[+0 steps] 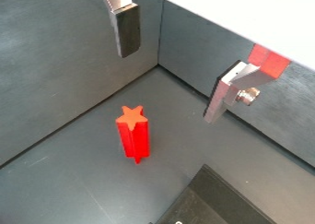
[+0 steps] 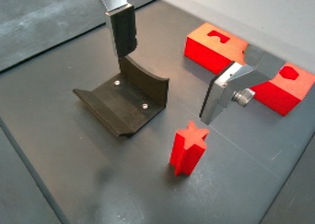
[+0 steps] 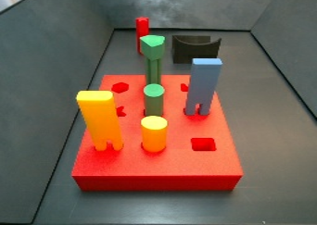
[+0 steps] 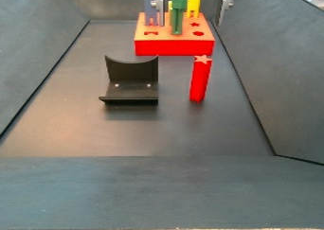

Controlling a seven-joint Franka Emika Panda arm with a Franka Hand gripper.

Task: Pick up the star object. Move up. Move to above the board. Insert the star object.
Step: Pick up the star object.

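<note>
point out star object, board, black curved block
star object [image 1: 133, 133]: wrist view, point on its upper side face.
board [image 3: 155, 168]: side view, point on its front wall.
black curved block [image 4: 129, 79]: side view, point on its curved back.

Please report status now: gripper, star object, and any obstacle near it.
Gripper open, empty, above the floor. Star object upright on the floor, apart from the board, not yet picked. Black curved block stands beside it, not touching.

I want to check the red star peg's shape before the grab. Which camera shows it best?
A wrist view: the star peg stands upright below the open pincer, its star top plain. The other wrist view shows its side, one side view its full height, the other most of it, far off.
</note>
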